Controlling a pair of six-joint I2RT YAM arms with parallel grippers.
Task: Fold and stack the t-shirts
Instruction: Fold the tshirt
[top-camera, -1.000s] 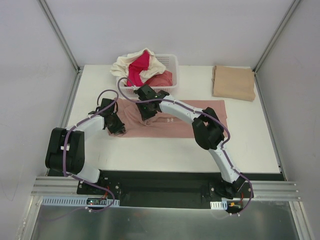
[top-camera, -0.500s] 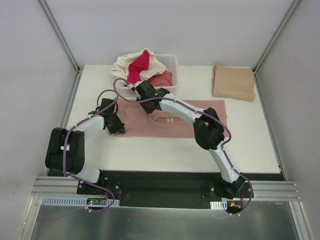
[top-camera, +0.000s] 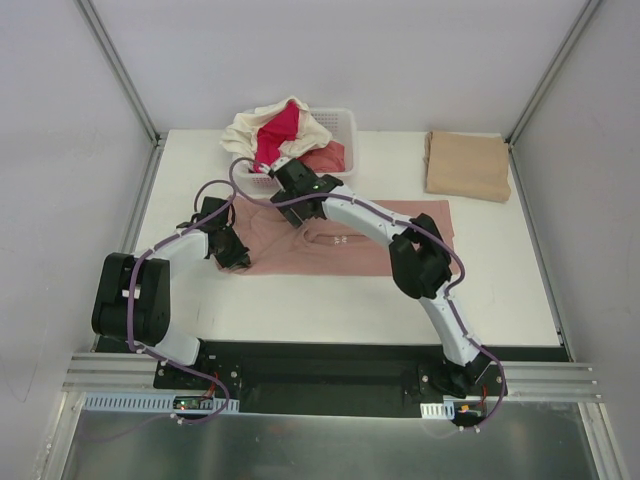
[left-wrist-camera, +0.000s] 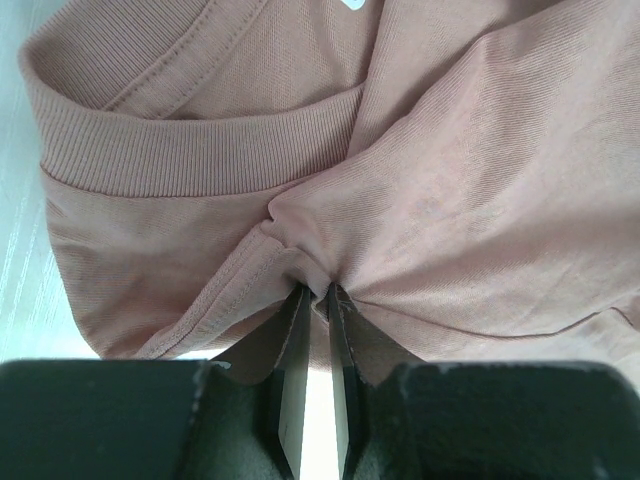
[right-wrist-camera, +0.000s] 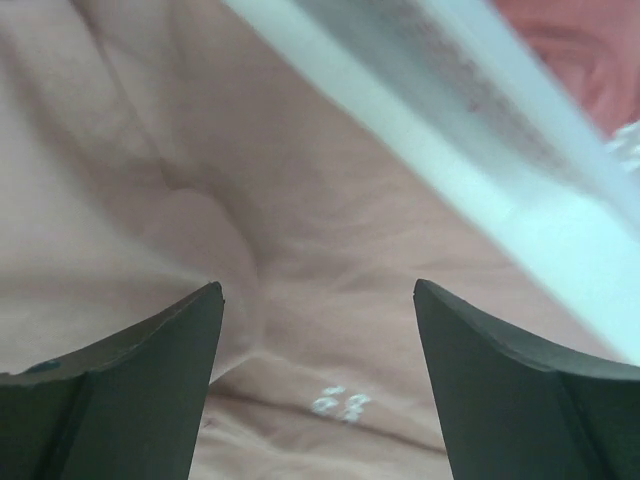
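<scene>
A dusty-pink t-shirt (top-camera: 340, 245) lies spread across the middle of the table. My left gripper (top-camera: 235, 255) sits at the shirt's left edge, shut on a pinched fold of the pink fabric (left-wrist-camera: 400, 200) just below the ribbed collar (left-wrist-camera: 200, 160). My right gripper (top-camera: 289, 185) hovers open over the shirt's far edge, right by the basket. Nothing is between its fingers (right-wrist-camera: 150, 370), and the pink cloth (right-wrist-camera: 200, 180) with a small white print (right-wrist-camera: 340, 403) lies below. A folded tan t-shirt (top-camera: 467, 165) rests at the far right.
The white lattice basket (top-camera: 345, 122) stands at the table's far edge, holding cream (top-camera: 245, 128), magenta (top-camera: 277, 135) and coral (top-camera: 325, 158) shirts. Its white rim (right-wrist-camera: 480, 150) passes close above my right gripper. Grey walls close in the table on three sides.
My right gripper has opened, let go of the pink shirt and moved a little farther, toward the basket. The left gripper has held its pinch in place.
</scene>
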